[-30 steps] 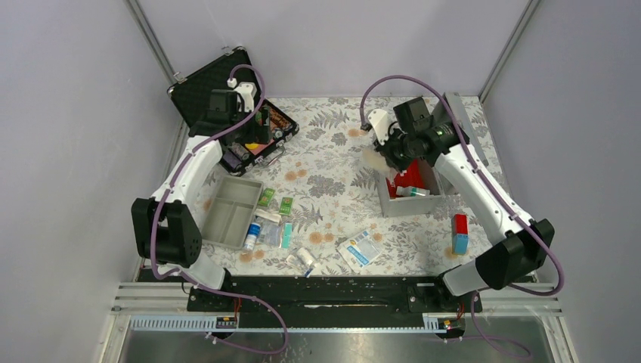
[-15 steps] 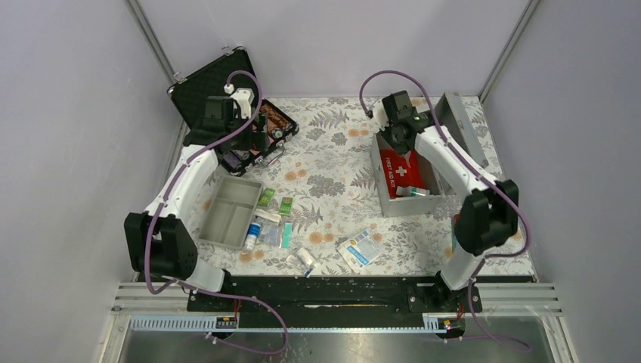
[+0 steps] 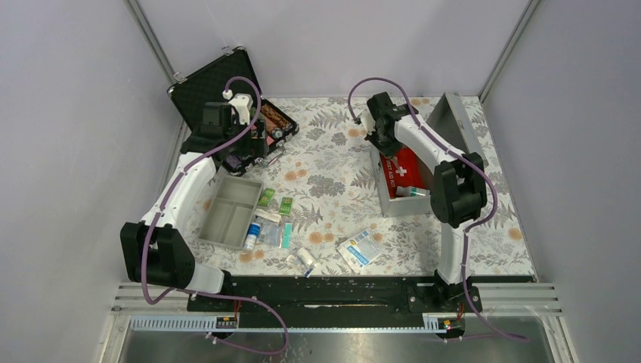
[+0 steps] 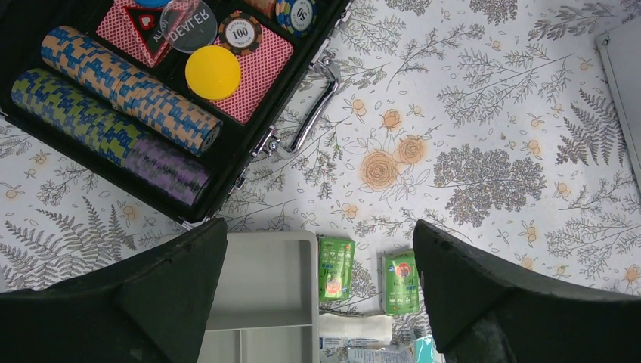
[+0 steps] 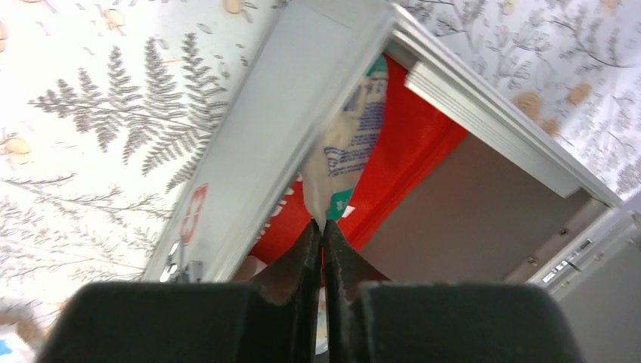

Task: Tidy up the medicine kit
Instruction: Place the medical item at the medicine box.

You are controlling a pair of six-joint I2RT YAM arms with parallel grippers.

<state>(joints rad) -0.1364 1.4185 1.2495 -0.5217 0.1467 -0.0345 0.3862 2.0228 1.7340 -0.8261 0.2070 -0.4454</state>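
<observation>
One black chip case (image 3: 204, 87) stands far left. One medicine kit (image 3: 408, 206), lid up, is on the right with one red pouch (image 3: 407, 160) inside. One grey tray (image 3: 227, 215) and two green sachets (image 4: 335, 268) lie under the left gripper (image 4: 319, 234), whose jaws are wide apart and empty. The right gripper (image 5: 321, 227), above the kit's left wall, pinches one white packet (image 5: 348, 144).

The medicine kit (image 3: 404, 206) at the right is smooth, matt silver-grey metal, ridged along its rim. The first-aid pouch (image 3: 408, 168) inside it is red cloth. The sachet (image 5: 346, 144) at the kit's wall looks like white printed paper or film; blur hides which. The worktop (image 3: 332, 181) has a matt floral print. At the far left, the chip case (image 3: 204, 87) is black with a glossy chromed handle (image 4: 311, 113). The tray (image 3: 230, 212) near it is matt grey plastic.
</observation>
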